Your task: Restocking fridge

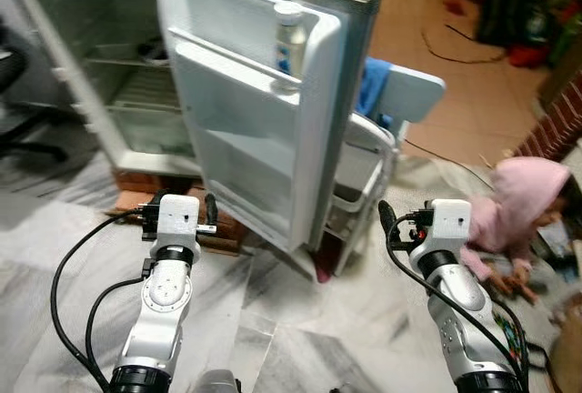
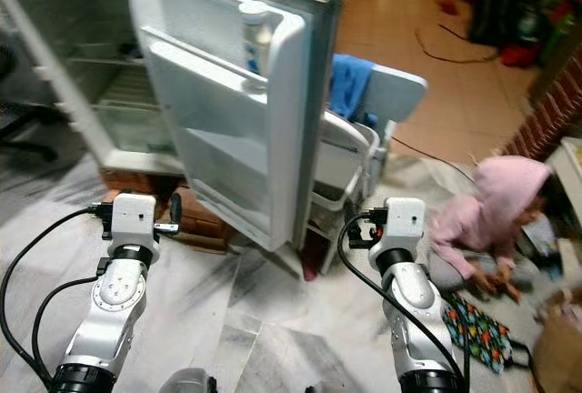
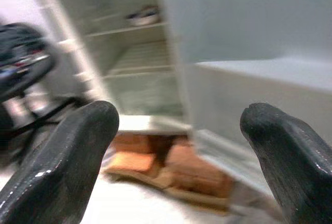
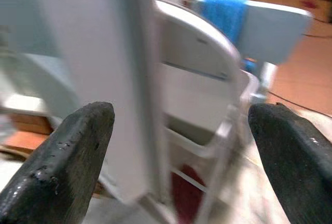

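Note:
The white fridge stands open at the left, its wire shelves mostly bare, with a small dark item on an upper shelf. Its door swings out toward me. A white bottle stands upright in the door's top rack. My left gripper is open and holds nothing, low in front of the fridge's base. My right gripper is also open with nothing in it, held near the door's outer edge and facing the folding chair.
A white folding chair with a blue cloth stands right behind the door. A person in a pink hooded top crouches on the floor at the right. Bricks prop up the fridge. An office chair is at far left.

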{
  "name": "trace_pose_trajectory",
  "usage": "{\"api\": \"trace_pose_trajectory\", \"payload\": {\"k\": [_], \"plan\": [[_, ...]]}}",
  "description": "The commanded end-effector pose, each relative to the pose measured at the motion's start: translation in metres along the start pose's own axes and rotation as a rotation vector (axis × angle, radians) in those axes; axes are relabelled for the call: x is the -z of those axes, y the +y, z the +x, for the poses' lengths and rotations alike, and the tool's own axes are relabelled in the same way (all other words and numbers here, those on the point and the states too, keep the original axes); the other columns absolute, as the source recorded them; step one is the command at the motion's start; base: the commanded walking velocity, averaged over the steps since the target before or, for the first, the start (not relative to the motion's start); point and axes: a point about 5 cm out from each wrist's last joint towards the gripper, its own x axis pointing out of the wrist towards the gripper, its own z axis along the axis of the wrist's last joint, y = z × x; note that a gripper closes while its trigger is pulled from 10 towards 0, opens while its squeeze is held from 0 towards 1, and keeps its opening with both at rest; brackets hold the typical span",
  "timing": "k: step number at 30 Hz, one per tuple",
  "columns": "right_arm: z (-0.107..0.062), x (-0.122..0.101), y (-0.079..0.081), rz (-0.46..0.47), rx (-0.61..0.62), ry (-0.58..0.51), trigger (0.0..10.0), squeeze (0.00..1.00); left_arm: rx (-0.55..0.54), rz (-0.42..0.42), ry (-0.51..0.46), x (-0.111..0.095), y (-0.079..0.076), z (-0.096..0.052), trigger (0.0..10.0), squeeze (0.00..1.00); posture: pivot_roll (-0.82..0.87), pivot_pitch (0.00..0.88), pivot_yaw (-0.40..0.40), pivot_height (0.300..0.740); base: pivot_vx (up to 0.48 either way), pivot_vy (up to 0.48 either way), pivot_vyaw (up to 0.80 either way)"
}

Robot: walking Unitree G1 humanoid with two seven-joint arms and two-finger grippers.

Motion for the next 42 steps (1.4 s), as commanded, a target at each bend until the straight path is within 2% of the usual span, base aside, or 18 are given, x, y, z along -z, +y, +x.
{"api": "trace_pose_trajectory", "payload": {"k": [1, 15, 32, 42], "plan": [[0.004, -0.007, 0.002, 0.005, 0.0, -0.033, 10.0, 0.0, -0.006, -0.004, -0.012, -0.002, 0.004, 0.001, 10.0, 0.0, 0.09, 0.035, -0.014, 0.74, 0.0, -0.337, 0.8], [0.012, -0.019, 0.007, -0.044, 0.017, -0.097, 10.0, 0.0, -0.014, -0.003, -0.012, -0.003, 0.006, 0.001, 10.0, 0.0, 0.1, 0.046, -0.017, 0.74, 0.0, -0.357, 0.77], [0.012, -0.022, 0.004, -0.054, 0.04, -0.113, 10.0, 0.0, -0.011, -0.017, -0.011, -0.003, 0.005, 0.002, 10.0, 0.0, 0.09, 0.045, -0.014, 0.74, 0.0, -0.346, 0.0], [0.013, -0.022, 0.006, -0.057, 0.03, -0.12, 10.0, 0.0, -0.006, -0.022, -0.025, -0.004, 0.007, 0.001, 10.0, 0.0, 0.1, 0.042, -0.014, 0.74, 0.0, 0.0, 0.0]]}}
